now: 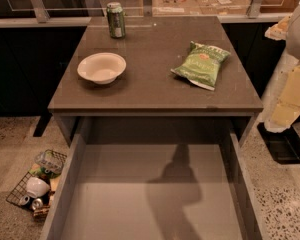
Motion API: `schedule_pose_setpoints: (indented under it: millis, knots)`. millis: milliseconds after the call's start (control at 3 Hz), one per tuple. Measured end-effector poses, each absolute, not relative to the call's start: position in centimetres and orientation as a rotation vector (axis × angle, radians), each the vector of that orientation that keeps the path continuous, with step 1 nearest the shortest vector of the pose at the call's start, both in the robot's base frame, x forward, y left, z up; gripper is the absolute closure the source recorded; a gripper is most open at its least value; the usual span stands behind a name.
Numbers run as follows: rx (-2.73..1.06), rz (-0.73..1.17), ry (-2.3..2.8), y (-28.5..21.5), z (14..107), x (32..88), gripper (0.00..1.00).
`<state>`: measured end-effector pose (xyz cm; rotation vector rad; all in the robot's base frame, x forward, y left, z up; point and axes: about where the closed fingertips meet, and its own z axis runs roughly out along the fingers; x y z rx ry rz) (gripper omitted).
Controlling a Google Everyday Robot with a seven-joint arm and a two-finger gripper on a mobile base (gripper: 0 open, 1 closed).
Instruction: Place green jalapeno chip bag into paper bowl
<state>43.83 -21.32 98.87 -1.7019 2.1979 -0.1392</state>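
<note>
The green jalapeno chip bag (201, 64) lies flat on the right half of the brown table top (150, 86), with nothing touching it. The paper bowl (101, 67) stands upright and empty on the left half, about a bag's length from the bag. My gripper (290, 96) shows as cream-coloured parts at the right edge of the view. It is beyond the table's right side, higher than the bag and apart from it, and it holds nothing that I can see.
A green drink can (116, 20) stands at the table's back edge, behind the bowl. A wide open drawer (150, 199) juts out below the front edge. A wire basket (37, 184) of cans and a cup sits on the floor at lower left.
</note>
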Motion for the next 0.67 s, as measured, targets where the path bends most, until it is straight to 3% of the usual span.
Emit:
schedule_pose_setpoints:
  millis: [667]
  knots:
    - [-1.606, -0.110, 2.221, -23.5, 98.6, 45.7, 0.00]
